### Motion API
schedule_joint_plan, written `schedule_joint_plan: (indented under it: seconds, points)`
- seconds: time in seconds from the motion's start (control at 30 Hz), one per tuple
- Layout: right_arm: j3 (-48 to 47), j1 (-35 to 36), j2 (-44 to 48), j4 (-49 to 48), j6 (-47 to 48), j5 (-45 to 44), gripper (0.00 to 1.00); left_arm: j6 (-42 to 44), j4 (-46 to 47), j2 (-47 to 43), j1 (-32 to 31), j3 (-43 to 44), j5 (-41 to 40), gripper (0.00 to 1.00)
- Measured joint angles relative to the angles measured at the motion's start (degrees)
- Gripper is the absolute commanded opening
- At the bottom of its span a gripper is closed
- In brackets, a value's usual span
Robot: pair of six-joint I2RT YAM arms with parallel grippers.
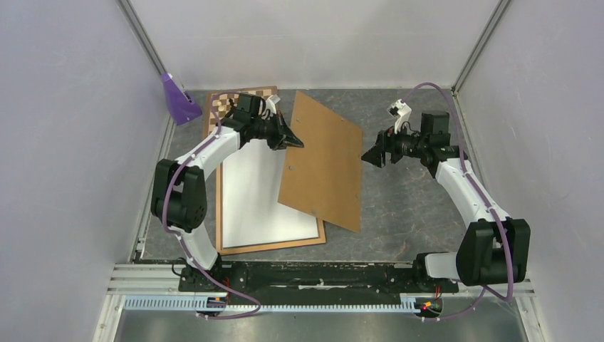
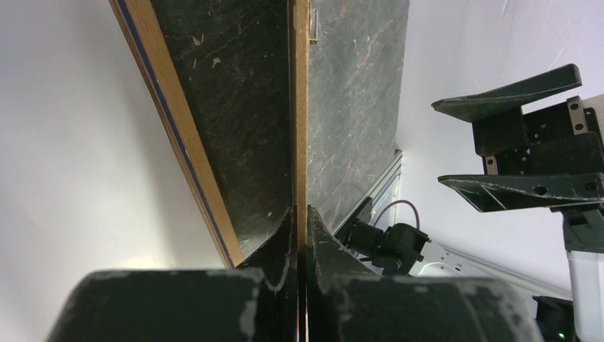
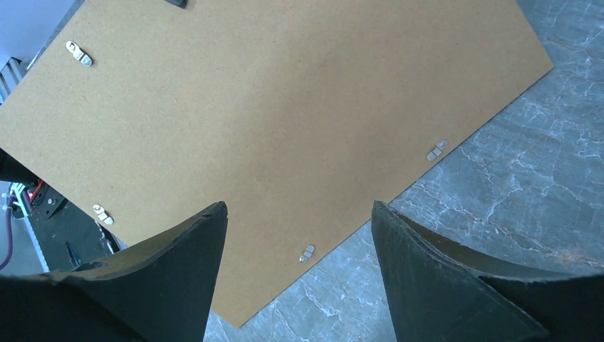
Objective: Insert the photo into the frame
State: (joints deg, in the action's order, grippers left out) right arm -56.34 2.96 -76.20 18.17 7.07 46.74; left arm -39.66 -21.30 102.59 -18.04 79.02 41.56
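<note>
The frame (image 1: 274,246) lies flat at the left, light wood up. The photo (image 1: 265,192) rests inside its outline, plain white back up. A brown backing board (image 1: 324,160) slants across the photo's right edge. My left gripper (image 1: 292,140) is shut on that board's upper left edge. In the left wrist view the board (image 2: 301,107) runs edge-on between the closed fingers of the left gripper (image 2: 302,210), with the frame's blue-lined rail (image 2: 178,128) beside it. My right gripper (image 1: 372,155) hangs open just right of the board. In its own view the right gripper (image 3: 299,206) holds nothing above the board (image 3: 285,107).
A chessboard (image 1: 226,100) lies at the back left, partly under the left arm. A purple object (image 1: 179,100) stands in the back left corner. Small metal tabs (image 3: 308,252) line the board's edge. Bare grey stone tabletop (image 1: 406,206) shows to the right of the board.
</note>
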Motion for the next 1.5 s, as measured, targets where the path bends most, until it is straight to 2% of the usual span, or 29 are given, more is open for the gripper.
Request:
schedule_joint_plan:
  seconds: [0.27,0.5,0.83,1.07,1.2,1.27,1.4,1.5]
  points:
    - [1.4,-0.4,0.5,-1.4,-0.2,0.2,0.77,-4.7,11.8,-3.9,3.7,-8.8,5.4,0.02]
    - [1.7,-0.7,0.5,-1.4,-0.2,0.2,0.77,-8.3,19.5,-7.8,8.3,-13.2,9.7,0.02]
    - [1.8,-0.7,1.4,-2.1,-0.5,0.2,0.75,-9.4,24.4,-15.5,19.6,-21.2,18.7,0.02]
    - [3.3,0.9,1.7,-5.3,-0.8,-1.4,0.74,-7.9,22.3,-20.5,28.3,-24.7,24.6,0.02]
    - [4.3,7.1,1.7,-6.1,0.1,-8.3,0.74,-2.3,15.9,-22.7,32.5,-24.2,28.9,0.02]
    - [4.6,11.3,1.7,-7.3,0.3,-12.2,0.74,4.5,7.3,-22.8,35.2,-21.9,30.9,0.02]
    - [4.6,17.2,0.6,-10.3,0.0,-20.3,0.72,25.5,-16.8,-20.7,40.7,-12.3,31.8,0.02]
    - [3.8,20.3,-2.8,-12.5,-0.9,-26.9,0.70,45.1,-36.2,-16.4,44.5,-3.5,32.1,0.02]
